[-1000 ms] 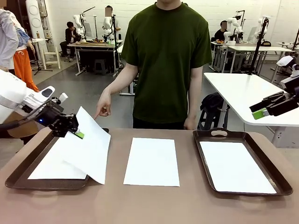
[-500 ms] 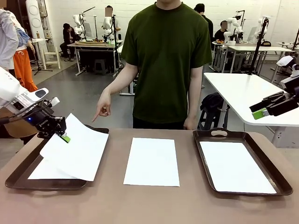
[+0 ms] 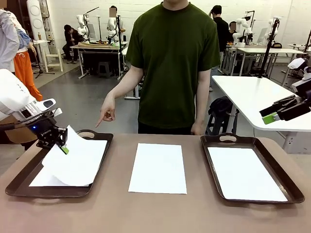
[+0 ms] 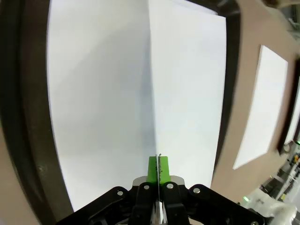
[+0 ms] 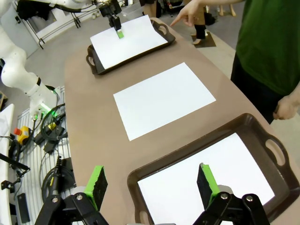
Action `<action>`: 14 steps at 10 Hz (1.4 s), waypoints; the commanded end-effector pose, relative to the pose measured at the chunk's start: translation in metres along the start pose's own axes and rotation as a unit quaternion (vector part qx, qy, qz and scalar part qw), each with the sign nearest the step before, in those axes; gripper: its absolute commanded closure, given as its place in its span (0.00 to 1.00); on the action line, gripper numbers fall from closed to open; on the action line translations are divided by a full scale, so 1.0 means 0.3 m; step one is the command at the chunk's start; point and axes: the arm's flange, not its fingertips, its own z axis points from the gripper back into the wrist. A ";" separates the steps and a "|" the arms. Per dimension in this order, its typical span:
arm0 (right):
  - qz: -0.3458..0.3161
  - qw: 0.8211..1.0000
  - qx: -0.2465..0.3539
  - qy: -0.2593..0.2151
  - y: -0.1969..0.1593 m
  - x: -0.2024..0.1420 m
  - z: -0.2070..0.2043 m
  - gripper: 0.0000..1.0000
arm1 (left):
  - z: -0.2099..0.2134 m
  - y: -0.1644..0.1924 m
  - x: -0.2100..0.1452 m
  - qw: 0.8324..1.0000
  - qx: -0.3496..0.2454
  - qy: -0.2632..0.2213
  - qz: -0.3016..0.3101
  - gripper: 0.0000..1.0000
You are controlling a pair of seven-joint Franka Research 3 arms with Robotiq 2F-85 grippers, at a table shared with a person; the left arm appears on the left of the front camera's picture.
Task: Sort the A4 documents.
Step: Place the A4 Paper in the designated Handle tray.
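White sheet (image 3: 80, 162) hangs tilted over the left tray (image 3: 19, 180), its edge clamped in the left hand (image 3: 63, 148); right hand (image 5: 152, 182) hovers, jaws apart.

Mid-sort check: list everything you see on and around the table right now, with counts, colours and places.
Trays: two, dark brown; left tray and right tray at the table's two ends.
Sheets: four, white; held sheet slanting over the left tray, lower sheet flat in that tray, middle sheet on the table, right sheet in the right tray.
Table: one, brown.
Person: one, green T-shirt, far side; pointing hand aimed toward the left tray.
Left hand: black, green pads, shut on the held sheet's edge.
Right hand: open, above the right tray's near end.
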 end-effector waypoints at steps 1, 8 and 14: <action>0.006 1.000 0.003 -0.012 -0.001 0.000 -0.005 0.00 | -0.013 -0.041 0.029 0.999 0.054 0.008 0.000 0.99; 0.006 1.000 0.003 -0.012 -0.001 0.000 -0.005 0.00 | 0.007 -0.067 0.044 0.995 0.091 0.005 -0.028 0.61; 0.006 1.000 0.003 -0.012 -0.001 0.000 -0.005 0.00 | 0.051 -0.074 0.042 0.991 0.132 -0.014 -0.020 0.03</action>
